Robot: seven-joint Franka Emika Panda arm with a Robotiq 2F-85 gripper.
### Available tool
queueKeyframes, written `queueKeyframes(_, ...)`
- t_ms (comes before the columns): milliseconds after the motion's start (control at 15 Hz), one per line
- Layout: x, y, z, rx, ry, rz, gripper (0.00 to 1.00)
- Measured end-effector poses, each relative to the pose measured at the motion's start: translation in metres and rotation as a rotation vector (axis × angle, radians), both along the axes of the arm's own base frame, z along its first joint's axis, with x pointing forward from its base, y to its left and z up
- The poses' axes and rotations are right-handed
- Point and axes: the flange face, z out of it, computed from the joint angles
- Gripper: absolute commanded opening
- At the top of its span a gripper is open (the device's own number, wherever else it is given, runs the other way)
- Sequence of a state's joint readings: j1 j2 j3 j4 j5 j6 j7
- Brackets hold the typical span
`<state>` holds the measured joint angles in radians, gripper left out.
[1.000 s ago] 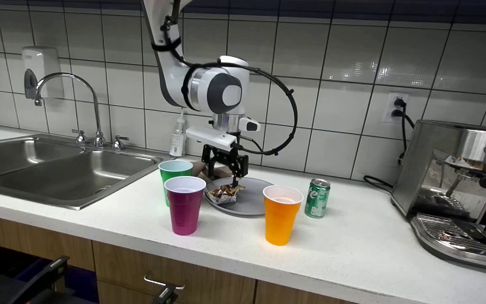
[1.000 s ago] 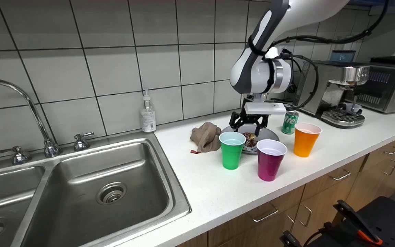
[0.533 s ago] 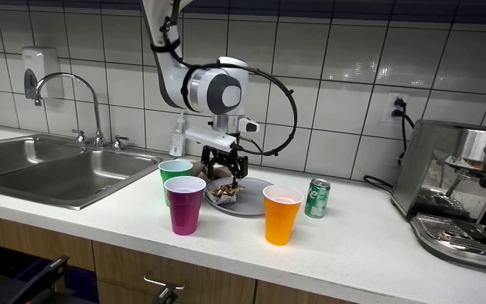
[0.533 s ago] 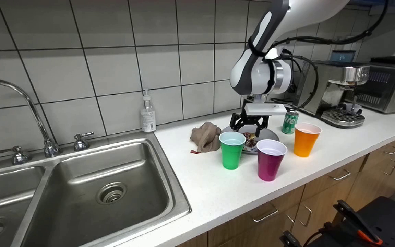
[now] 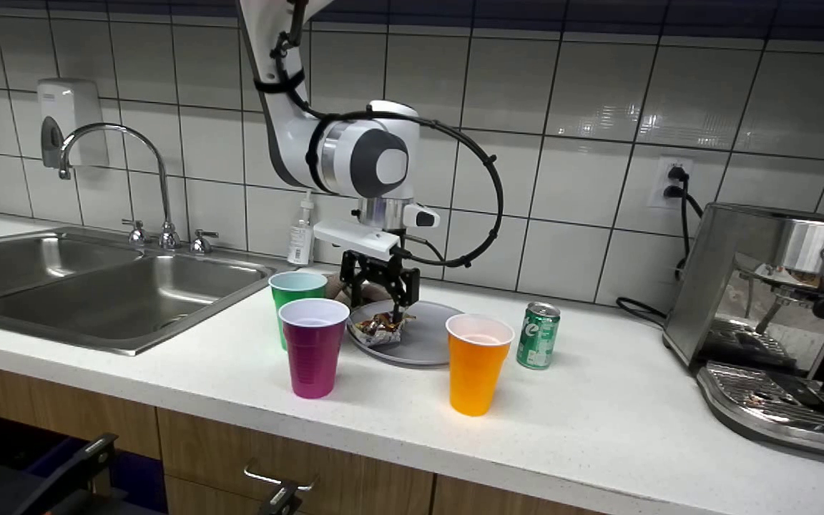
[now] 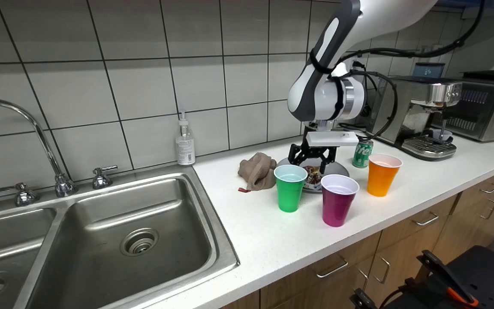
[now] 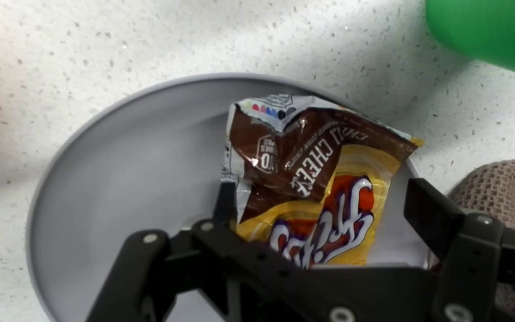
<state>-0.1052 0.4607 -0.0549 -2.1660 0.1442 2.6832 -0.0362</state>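
My claw (image 7: 322, 197) just came down a little, so it is closer to the Fritos bag (image 7: 311, 156). The claw is wide open, holding nothing. In an exterior view, the bag sits left on the gray plate (image 5: 435, 332).

The arm (image 5: 296, 139) is white with dark grey panels (image 6: 350, 15) and a grey cap (image 5: 365, 168) framing a white oval (image 5: 391, 166). Black straps (image 5: 280, 84) bind a looping black cable (image 5: 501, 193); silver collars (image 5: 383, 213) ring two joints. Above the black end effector (image 7: 320, 192), studded with silver screw heads (image 7: 150, 238), is a white oblong housing (image 5: 356, 237).
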Motion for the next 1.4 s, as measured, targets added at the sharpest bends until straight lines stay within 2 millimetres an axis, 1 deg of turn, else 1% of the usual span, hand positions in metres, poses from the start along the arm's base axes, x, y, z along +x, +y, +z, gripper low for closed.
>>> queueKeyframes(200, 0.0000, 0.0000, -0.0001, 0.000, 0.000, 0.000, 0.41)
queueKeyframes(533, 0.0000, -0.0001, -0.0001, 0.000, 0.000, 0.000, 0.03)
queueKeyframes(600, 0.0000, -0.0001, -0.0001, 0.000, 0.000, 0.000, 0.00)
queueKeyframes(667, 0.0000, -0.0002, -0.0001, 0.000, -0.001, 0.000, 0.00)
queueKeyframes(1400, -0.0001, -0.0026, 0.0006, -0.002, -0.002, -0.004, 0.00)
